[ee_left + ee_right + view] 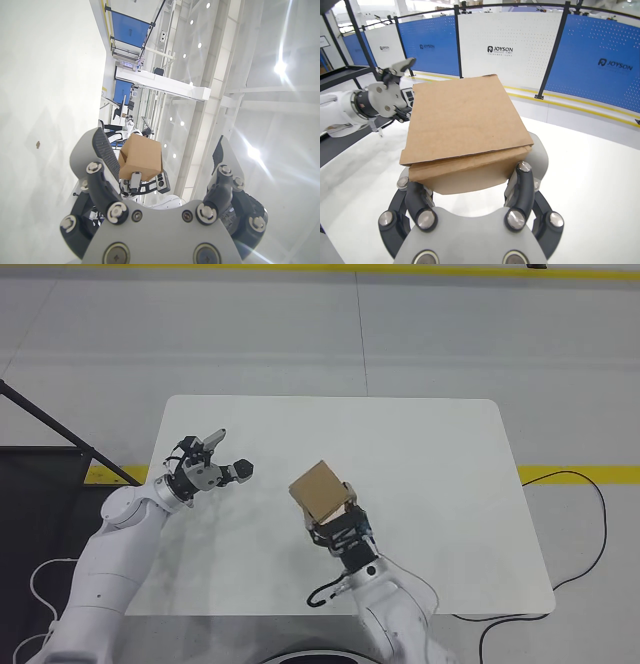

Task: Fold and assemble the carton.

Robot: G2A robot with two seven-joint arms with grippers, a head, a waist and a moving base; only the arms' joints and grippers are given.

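A brown carton (320, 490) sits clamped in the robot's right end effector (333, 522), raised above the middle of the white table (420, 444) and tilted, one corner pointing away from the robot. The two fingers grip the box from opposite sides at its near lower edge. Seen from the right wrist, the carton (465, 125) looks folded into a closed box, with one flap overlapping the panel beneath it along the edge closest to the end effector. The left end effector (231, 453) hangs over the table's left part, well apart from the carton, its fingers spread wide with nothing between them and aimed towards the box. From the left wrist, the carton (142, 157) shows between those spread fingers, farther off. A black cable (590, 534) trails across the grey floor beside the table's right edge
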